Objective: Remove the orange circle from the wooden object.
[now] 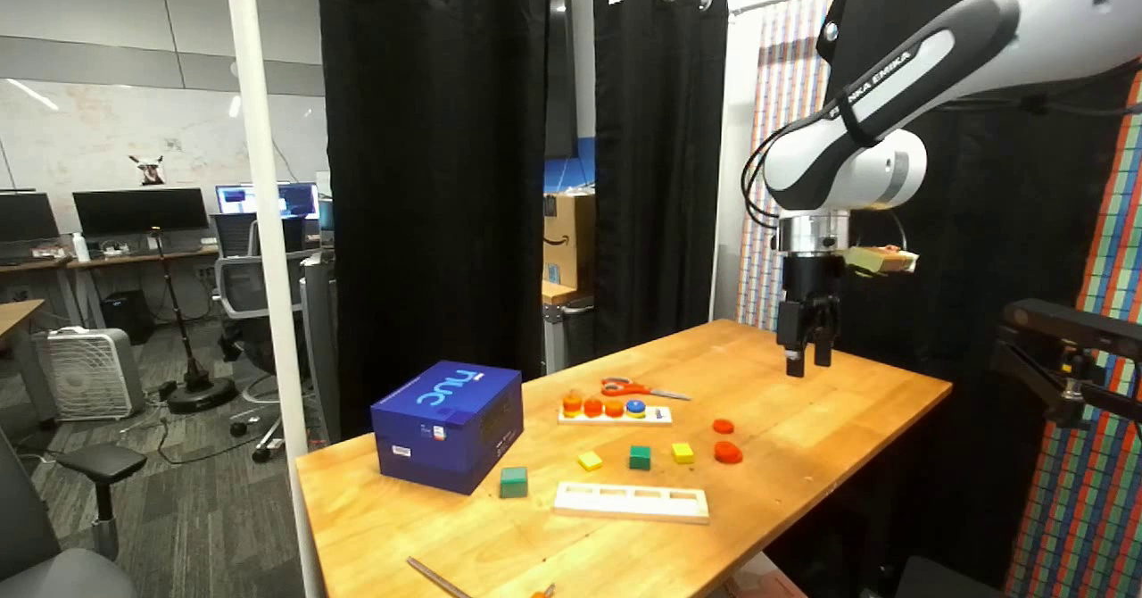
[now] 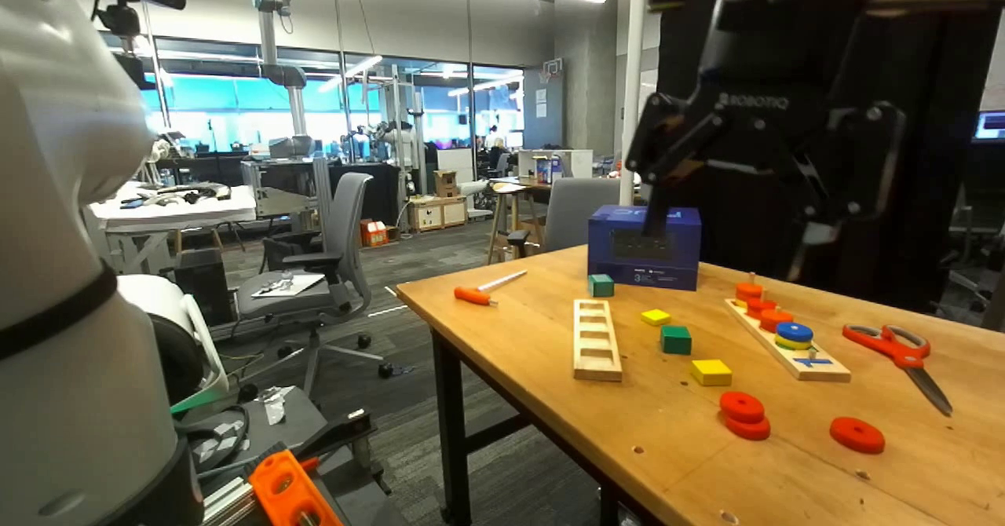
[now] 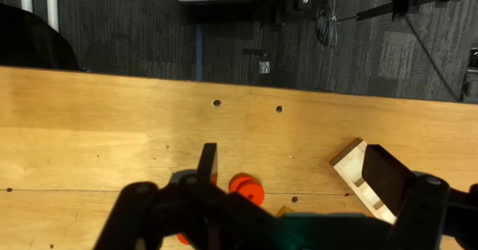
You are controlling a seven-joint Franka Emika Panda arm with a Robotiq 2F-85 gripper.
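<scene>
A wooden peg board (image 1: 661, 416) (image 2: 824, 372) lies on the table in both exterior views. It holds orange-red discs on three pegs, one of them an orange circle (image 1: 614, 408) (image 2: 776, 319) beside a blue disc (image 1: 635, 407) (image 2: 794, 331). I cannot tell which orange disc is meant. Loose red-orange discs lie on the table: an overlapping pair (image 1: 728, 452) (image 2: 743, 408) (image 3: 251, 191) and a single one (image 1: 724, 426) (image 2: 857, 435). My gripper (image 1: 808, 364) (image 2: 730, 235) (image 3: 291, 147) is open and empty, above the table, apart from the board. The peg board does not show in the wrist view.
A blue box (image 1: 448, 426) (image 2: 644, 247) stands at one table end. A slotted wooden tray (image 1: 631, 514) (image 2: 597, 373) (image 3: 349, 156), green blocks (image 1: 640, 457), yellow blocks (image 2: 711, 373), orange-handled scissors (image 2: 887, 345) and an orange-handled tool (image 2: 475, 296) lie around. The table edge (image 3: 250, 87) crosses the wrist view.
</scene>
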